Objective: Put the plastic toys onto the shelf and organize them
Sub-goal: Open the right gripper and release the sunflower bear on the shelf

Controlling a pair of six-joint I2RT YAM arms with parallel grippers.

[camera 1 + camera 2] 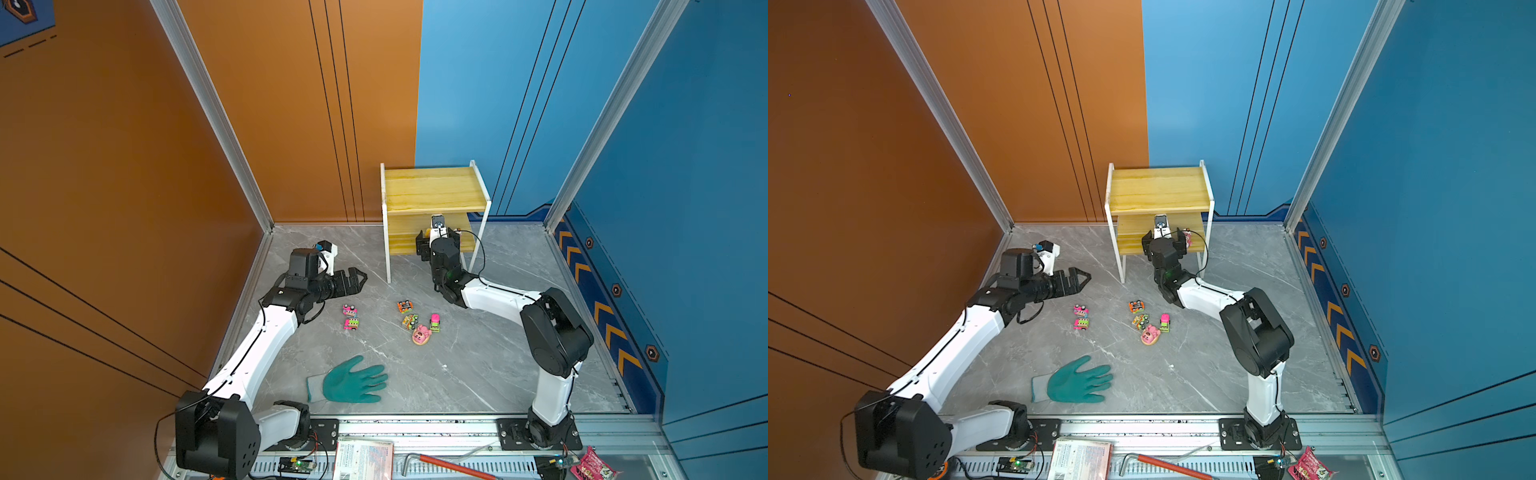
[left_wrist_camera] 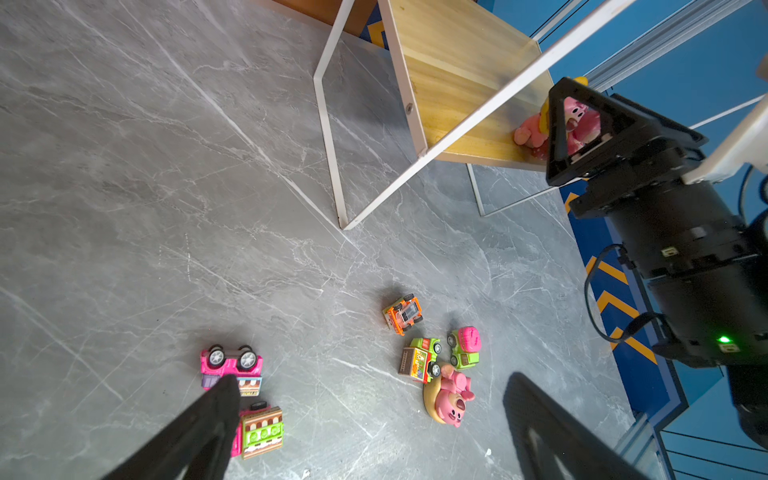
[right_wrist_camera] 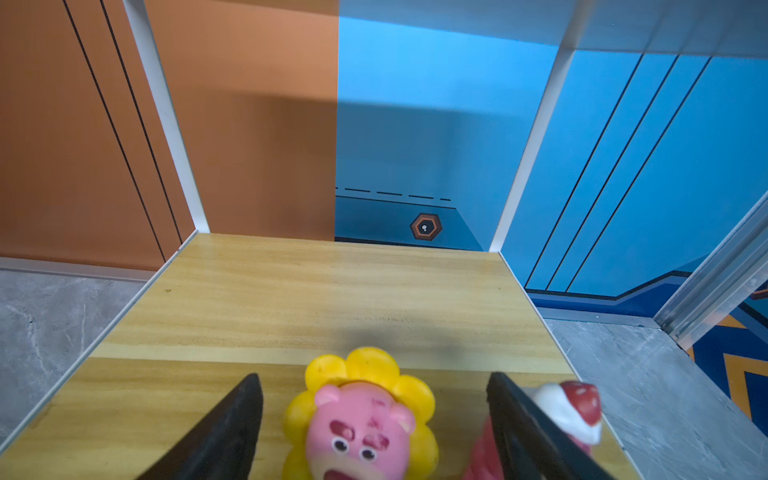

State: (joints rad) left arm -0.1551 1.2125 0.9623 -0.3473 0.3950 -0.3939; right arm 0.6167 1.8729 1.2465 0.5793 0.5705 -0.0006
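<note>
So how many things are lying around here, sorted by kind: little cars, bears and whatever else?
Toy cars: 5
Pink bears: 3
Green glove: 1
Shelf: 1
Total: 10

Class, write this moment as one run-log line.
right jaws: open, astride pink sunflower-petalled plastic bear on pale yellow wooden shelf lower board | left jaws: open, empty | six plastic toys on grey table

Shelf (image 1: 432, 189): two yellow boards, white frame, upright. Sunflower bear (image 3: 361, 419) and red-topped pink figurine (image 3: 569, 411) stand side by side on its lower board. On the floor: pink car (image 1: 350, 310) just beside pink-green car (image 1: 351, 324). Clustered apart from them: orange car (image 1: 404, 306), green truck (image 1: 409, 321), green-pink car (image 1: 434, 322), pink bear (image 1: 422, 335).
</note>
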